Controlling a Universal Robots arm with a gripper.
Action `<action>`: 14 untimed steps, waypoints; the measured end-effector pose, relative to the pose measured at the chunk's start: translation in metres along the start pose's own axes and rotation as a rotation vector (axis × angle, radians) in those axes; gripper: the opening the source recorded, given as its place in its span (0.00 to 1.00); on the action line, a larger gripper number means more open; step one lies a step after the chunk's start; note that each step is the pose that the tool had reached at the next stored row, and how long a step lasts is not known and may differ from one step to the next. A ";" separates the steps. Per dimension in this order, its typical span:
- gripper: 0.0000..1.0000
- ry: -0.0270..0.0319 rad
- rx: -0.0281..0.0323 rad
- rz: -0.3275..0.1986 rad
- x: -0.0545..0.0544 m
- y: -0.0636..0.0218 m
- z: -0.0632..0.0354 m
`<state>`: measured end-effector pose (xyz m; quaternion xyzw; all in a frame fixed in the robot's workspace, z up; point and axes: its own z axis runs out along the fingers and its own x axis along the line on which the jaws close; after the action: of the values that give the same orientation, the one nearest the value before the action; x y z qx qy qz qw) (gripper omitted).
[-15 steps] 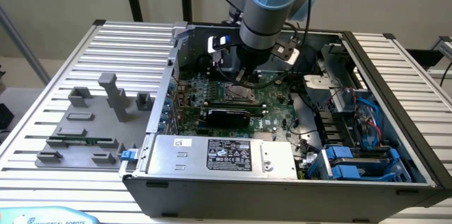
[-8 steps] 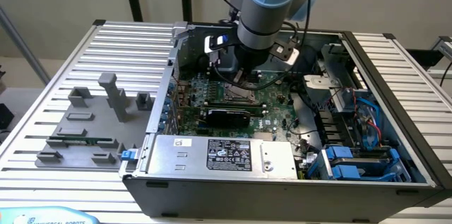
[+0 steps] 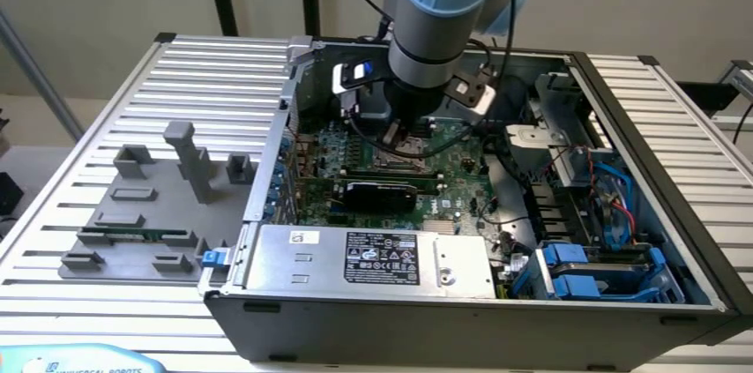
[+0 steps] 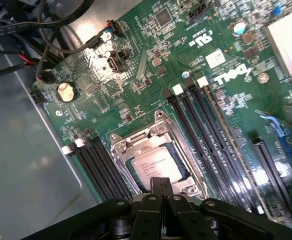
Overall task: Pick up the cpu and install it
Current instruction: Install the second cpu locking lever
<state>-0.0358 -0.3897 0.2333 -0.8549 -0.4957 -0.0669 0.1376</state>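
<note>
we see soft, even light in the exterior view; the ribbed table (image 3: 106, 100) is pale and a little washed out, with thin shadow lines between its slats. inside the computer case (image 3: 471, 311) it is dimmer, and the arm (image 3: 436, 11) shades the motherboard (image 3: 453, 157) beneath it. detail on the board is soft.

in the wrist view we note strong glare on the motherboard (image 4: 93, 65) near the coin cell battery (image 4: 65, 91), bleaching the green. the heatsink (image 4: 286, 40) is overexposed. the cpu (image 4: 153, 167) lid reflects a dull sheen. the gripper (image 4: 161, 190) is dark but sharp.
</note>
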 end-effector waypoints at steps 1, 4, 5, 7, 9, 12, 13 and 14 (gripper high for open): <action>0.11 0.0001 0.0000 0.000 -0.002 0.0009 -0.0027; 0.11 0.0000 0.0000 0.000 -0.007 0.0034 -0.0109; 0.11 0.0000 0.0000 0.000 -0.009 0.0043 -0.0133; 0.11 0.0000 0.0000 0.000 -0.013 0.0057 -0.0174; 0.11 -0.0001 0.0000 0.000 -0.017 0.0069 -0.0209; 0.11 0.0000 0.0001 0.000 -0.024 0.0087 -0.0244; 0.11 -0.0001 -0.0001 0.000 -0.027 0.0092 -0.0254; 0.11 -0.0001 0.0000 0.000 -0.030 0.0086 -0.0260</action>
<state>-0.0425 -0.4260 0.2492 -0.8550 -0.4956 -0.0668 0.1376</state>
